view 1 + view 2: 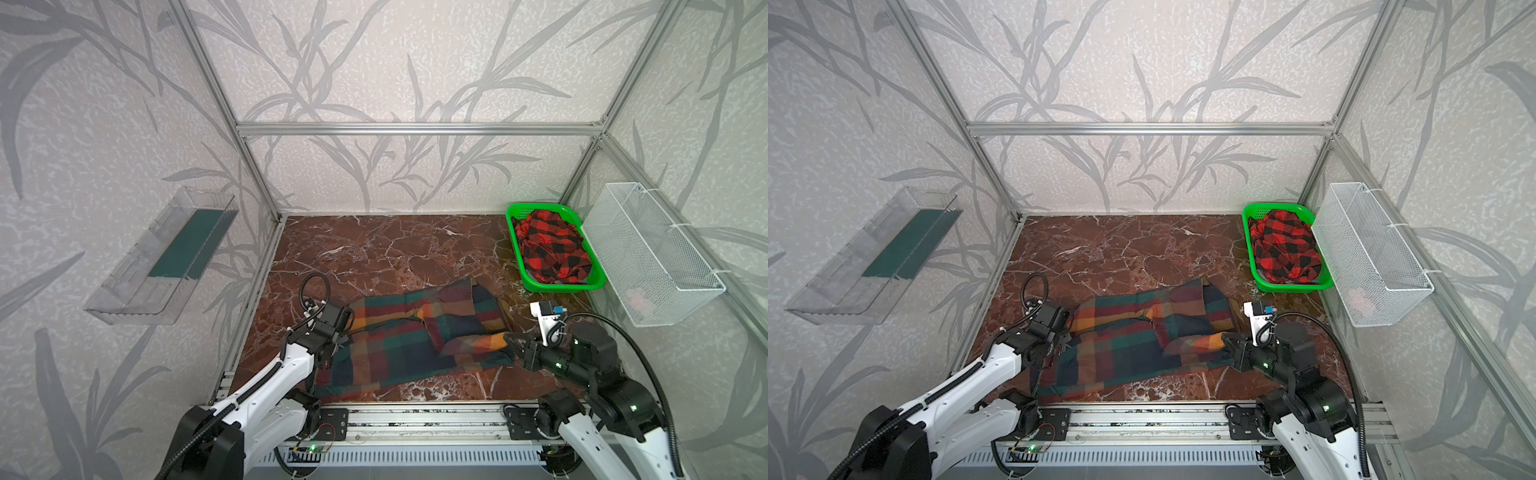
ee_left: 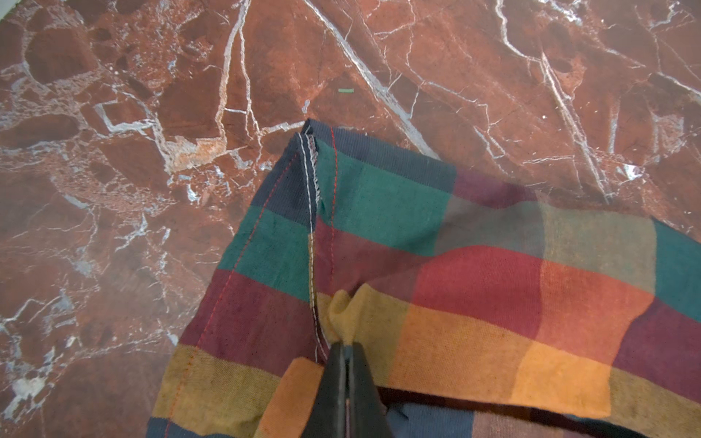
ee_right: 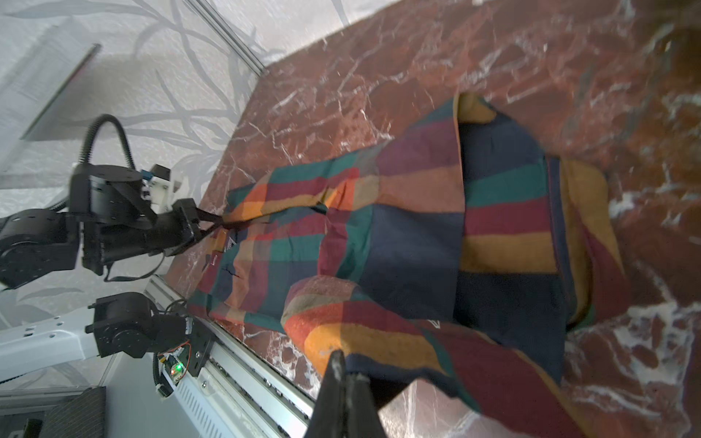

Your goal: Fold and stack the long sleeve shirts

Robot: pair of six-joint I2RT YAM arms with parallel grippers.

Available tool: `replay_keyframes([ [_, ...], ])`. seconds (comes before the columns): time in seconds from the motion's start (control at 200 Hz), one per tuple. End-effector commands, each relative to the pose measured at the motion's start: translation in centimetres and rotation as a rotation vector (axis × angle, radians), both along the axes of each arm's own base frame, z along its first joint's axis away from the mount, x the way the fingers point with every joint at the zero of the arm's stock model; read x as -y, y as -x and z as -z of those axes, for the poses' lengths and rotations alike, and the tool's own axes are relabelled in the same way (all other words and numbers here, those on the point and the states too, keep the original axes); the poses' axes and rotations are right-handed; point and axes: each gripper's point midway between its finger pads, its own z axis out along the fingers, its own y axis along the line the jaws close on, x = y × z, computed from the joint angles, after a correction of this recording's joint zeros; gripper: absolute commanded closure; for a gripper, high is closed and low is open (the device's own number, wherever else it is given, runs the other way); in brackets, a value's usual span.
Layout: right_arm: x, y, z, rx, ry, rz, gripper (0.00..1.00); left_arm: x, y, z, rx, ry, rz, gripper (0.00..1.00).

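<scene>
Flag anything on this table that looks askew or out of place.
The multicolour plaid shirt lies skewed on the table, a sleeve bunched across its body. The red-and-black shirt sits crumpled in the green basket, unfolded. Nothing looks spilled or damaged.

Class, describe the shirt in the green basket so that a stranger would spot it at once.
On the red marble table, look to the far right corner, where a green basket sits beside a white wire basket. Crumpled inside is the red-and-black check shirt; the multicolour plaid shirt lies spread on the table instead.
</scene>
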Motion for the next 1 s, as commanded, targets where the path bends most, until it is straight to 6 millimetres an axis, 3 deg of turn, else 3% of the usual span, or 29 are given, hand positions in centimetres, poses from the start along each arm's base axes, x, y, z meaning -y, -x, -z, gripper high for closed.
replay_keyframes([
  [0.0, -0.4, 0.4, 1.5, -0.087, -0.041, 0.02, 1.0, 0.1, 0.1, 0.4, -0.015, -0.001, 0.002, 1.0],
  [0.09, -0.6, 0.9, 4.6, -0.19, 0.009, 0.015, 1.0, 0.3, 0.0, 0.5, -0.027, 0.004, 0.004, 1.0],
  [0.115, -0.8, 1.0, 5.2, -0.207, 0.023, 0.011, 0.98, 0.3, 0.0, 0.4, -0.03, 0.001, 0.005, 0.96],
  [0.185, -0.4, 1.3, 6.5, -0.215, 0.099, 0.016, 0.83, 0.1, 0.0, -0.1, -0.03, -0.005, 0.003, 0.81],
  [0.3, -0.2, 1.2, 6.9, -0.221, 0.133, 0.047, 0.57, 0.3, -0.1, -1.9, 0.001, 0.012, 0.008, 0.56],
  [0.355, 0.1, 1.0, 6.4, -0.215, 0.153, 0.062, 0.4, 0.5, -0.2, -3.1, 0.027, 0.034, 0.011, 0.49],
  [0.42, 0.4, 0.6, 5.7, -0.211, 0.172, 0.082, 0.33, 0.7, -0.4, -4.4, 0.054, 0.051, 0.017, 0.46],
  [0.555, 2.2, -1.0, 4.7, -0.177, 0.238, 0.2, 0.27, 1.2, -0.6, -5.9, 0.055, 0.056, 0.056, 0.44],
  [0.655, 4.3, -1.8, 3.9, -0.173, 0.316, 0.314, 0.27, 1.6, -0.8, -6.2, 0.021, 0.044, 0.088, 0.44],
  [0.735, 4.8, -2.0, 4.3, -0.21, 0.346, 0.36, 0.28, 2.2, -1.0, -6.2, 0.006, 0.053, 0.127, 0.44],
  [0.995, 2.0, -1.5, 8.7, -0.413, 0.339, 0.28, 0.3, 3.7, -0.8, -4.7, -0.038, 0.104, 0.189, 0.44],
])
